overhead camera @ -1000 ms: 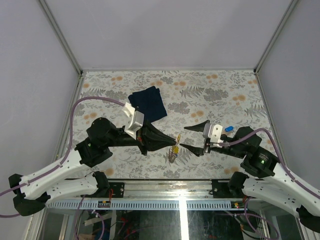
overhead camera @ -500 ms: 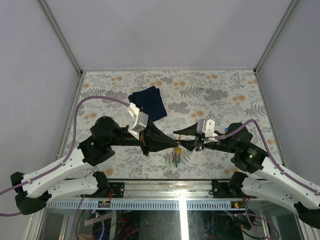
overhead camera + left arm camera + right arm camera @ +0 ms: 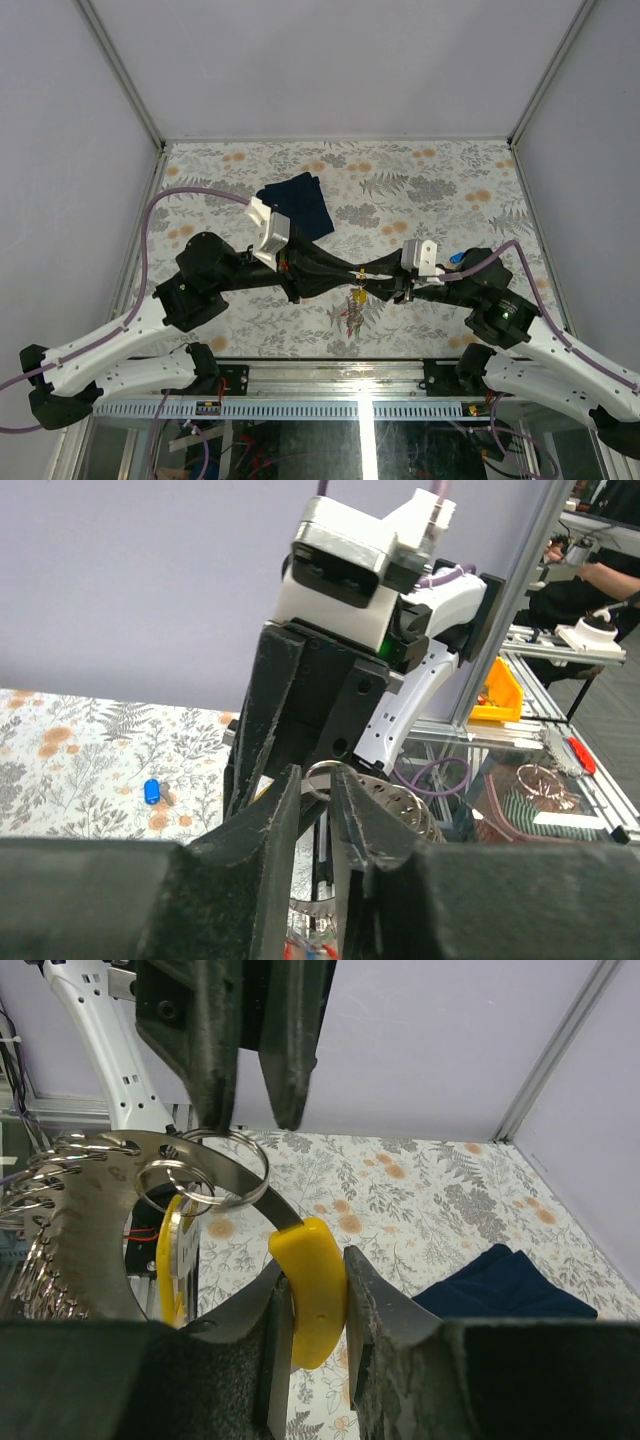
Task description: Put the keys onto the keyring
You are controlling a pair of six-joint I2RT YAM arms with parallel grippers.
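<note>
Top view: the left claw (image 3: pixel 352 277) and right claw (image 3: pixel 372 285) meet tip to tip above the worktop (image 3: pixel 420 180), on the arm side of the navy cloth (image 3: pixel 297 205). A bunch of keys (image 3: pixel 352 305) hangs just under them. A blue key (image 3: pixel 457 257) lies well right of the cloth.

Left wrist: the left claw (image 3: pixel 318 800) stands slightly open, with the keyring (image 3: pixel 318 772) in the narrow gap.

Right wrist: the right claw (image 3: pixel 315 1270) is clamped on the yellow clasp of the keyring (image 3: pixel 205 1170), left of the cloth (image 3: pixel 505 1285).
</note>
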